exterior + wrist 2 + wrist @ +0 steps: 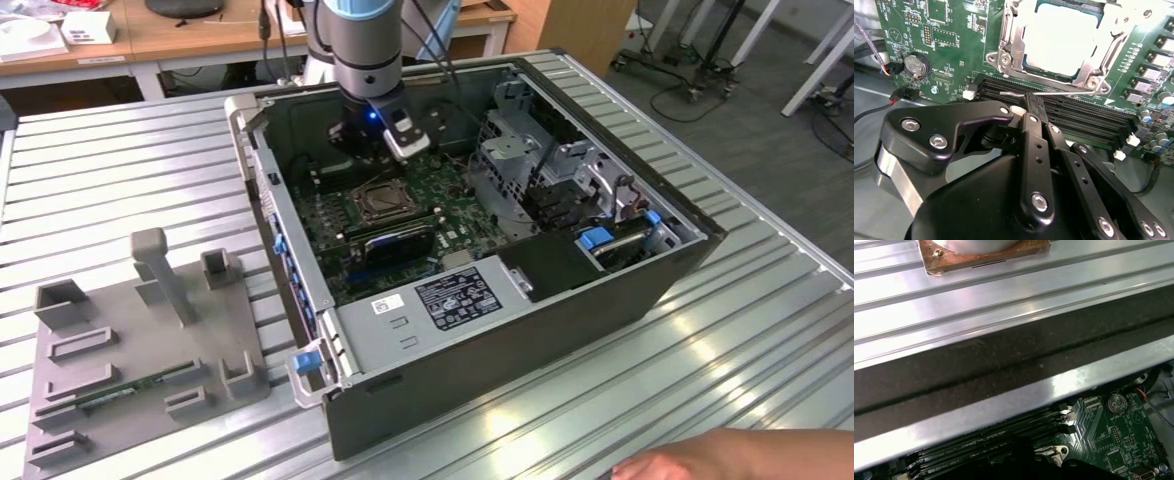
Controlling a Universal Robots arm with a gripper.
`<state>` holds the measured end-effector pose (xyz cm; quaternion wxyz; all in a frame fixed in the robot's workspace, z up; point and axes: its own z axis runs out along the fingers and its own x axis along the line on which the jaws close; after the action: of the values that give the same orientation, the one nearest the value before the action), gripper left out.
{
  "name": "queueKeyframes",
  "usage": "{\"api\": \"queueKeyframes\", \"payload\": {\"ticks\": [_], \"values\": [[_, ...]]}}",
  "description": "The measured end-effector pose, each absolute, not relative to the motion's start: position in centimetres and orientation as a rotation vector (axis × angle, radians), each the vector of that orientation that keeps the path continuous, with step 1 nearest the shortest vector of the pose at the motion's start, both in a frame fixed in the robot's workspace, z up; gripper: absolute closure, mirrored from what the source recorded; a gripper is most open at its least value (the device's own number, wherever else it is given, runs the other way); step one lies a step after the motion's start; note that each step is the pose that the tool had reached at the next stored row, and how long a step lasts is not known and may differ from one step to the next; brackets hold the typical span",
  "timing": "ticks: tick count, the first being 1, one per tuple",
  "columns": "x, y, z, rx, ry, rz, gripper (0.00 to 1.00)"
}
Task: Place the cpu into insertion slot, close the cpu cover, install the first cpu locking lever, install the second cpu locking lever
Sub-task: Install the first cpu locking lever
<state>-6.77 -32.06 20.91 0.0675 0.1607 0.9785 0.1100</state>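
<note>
In the second wrist view the cpu (1061,40) lies in the insertion slot with its pale metal top showing. The silvery cpu cover (1006,47) lies flat around it. A thin locking lever (1069,92) runs along the socket's edge, above the black memory slots (1089,117). My black gripper (1031,106) is shut, and its tip sits right at this lever; I cannot tell whether it pinches it. In the exterior view the gripper (371,172) reaches down into the open computer case, just beyond the insertion slot (378,203).
The case (641,290) lies open on a slotted aluminium table (120,180). A drive cage (534,170) and a power supply (441,300) crowd the exterior view's right. A grey fixture (147,340) sits at its left. A person's hand (727,458) shows at the bottom.
</note>
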Motion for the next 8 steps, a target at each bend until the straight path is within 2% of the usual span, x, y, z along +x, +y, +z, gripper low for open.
{"api": "queueKeyframes", "payload": {"ticks": [8], "values": [[-6.50,-32.06,20.43,0.484,2.949,0.331,0.89]]}}
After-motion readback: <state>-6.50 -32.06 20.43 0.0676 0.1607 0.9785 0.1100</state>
